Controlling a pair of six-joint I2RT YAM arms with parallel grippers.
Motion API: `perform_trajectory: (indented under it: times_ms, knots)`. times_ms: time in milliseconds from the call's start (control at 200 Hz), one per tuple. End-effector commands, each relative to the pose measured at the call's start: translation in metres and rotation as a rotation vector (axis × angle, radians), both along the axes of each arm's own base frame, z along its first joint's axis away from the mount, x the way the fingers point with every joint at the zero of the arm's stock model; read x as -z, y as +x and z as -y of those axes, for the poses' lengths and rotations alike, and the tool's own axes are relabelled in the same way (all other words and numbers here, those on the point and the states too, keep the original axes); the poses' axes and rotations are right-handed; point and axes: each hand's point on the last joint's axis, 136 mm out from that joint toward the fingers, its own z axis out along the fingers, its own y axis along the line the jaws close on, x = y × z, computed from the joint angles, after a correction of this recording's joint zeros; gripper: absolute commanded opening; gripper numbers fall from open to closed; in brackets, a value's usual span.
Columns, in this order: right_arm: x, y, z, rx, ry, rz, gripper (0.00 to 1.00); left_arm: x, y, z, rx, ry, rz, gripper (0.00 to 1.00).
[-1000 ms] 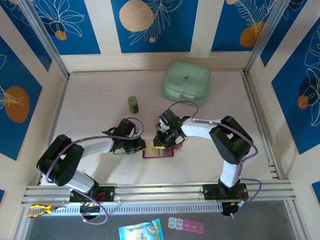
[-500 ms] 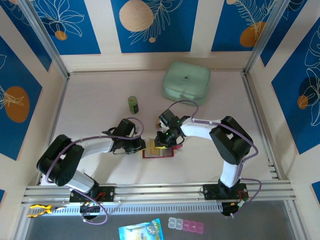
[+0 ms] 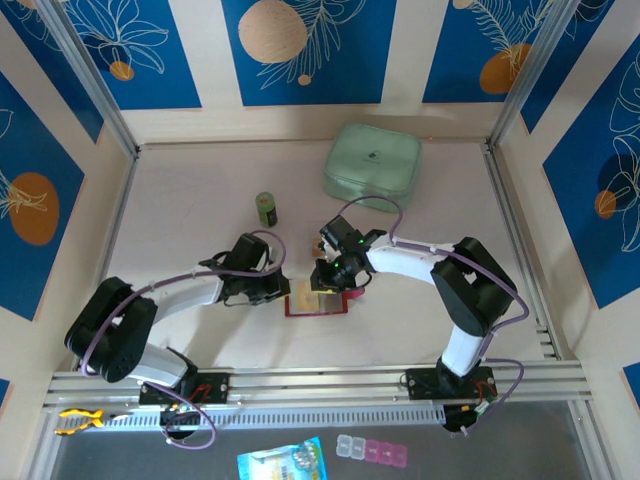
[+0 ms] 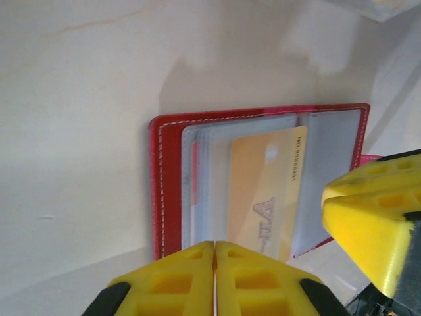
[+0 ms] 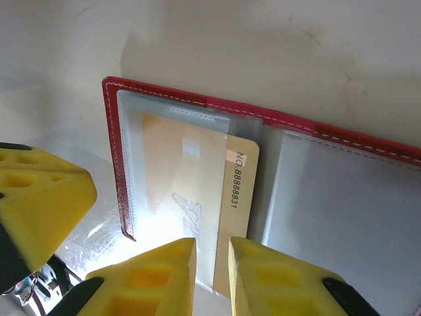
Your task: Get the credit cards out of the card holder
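We read "NO.8888831" printed along the long edge of the thin orange-tan plastic card (image 5: 191,184) tucked in the flat red stitched wallet (image 5: 158,92); its pale logo letters are unreadable

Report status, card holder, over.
Left gripper shut at edge of open red rectangular wallet. Right gripper slightly open over thin orange card, partly out of clear pocket. No obstruction seen.

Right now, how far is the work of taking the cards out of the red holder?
Done: the card holder lies open on the table. In hand: an orange credit card sticks partly out of its clear pocket; the right pincer is nearly closed at its edge, and the left pincer is shut at the holder's edge. Left: pull this card fully free, then any others.
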Motion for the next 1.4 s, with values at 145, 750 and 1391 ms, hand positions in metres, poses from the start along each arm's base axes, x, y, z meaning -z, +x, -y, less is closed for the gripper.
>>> perform_trajectory:
  times_ms: [145,750,1391]
  knots:
    - [-0.005,-0.006,-0.01,-0.007,0.089,-0.047,0.22,-0.006,-0.001,0.024,0.077,-0.05,-0.009,0.05]
    - [0.021,-0.012,-0.008,-0.004,0.066,-0.117,0.22,0.024,-0.012,0.012,0.103,0.06,-0.07,0.02]
    - [-0.001,-0.006,-0.003,-0.012,0.079,-0.059,0.22,0.014,-0.007,0.016,0.1,0.042,-0.048,0.03]
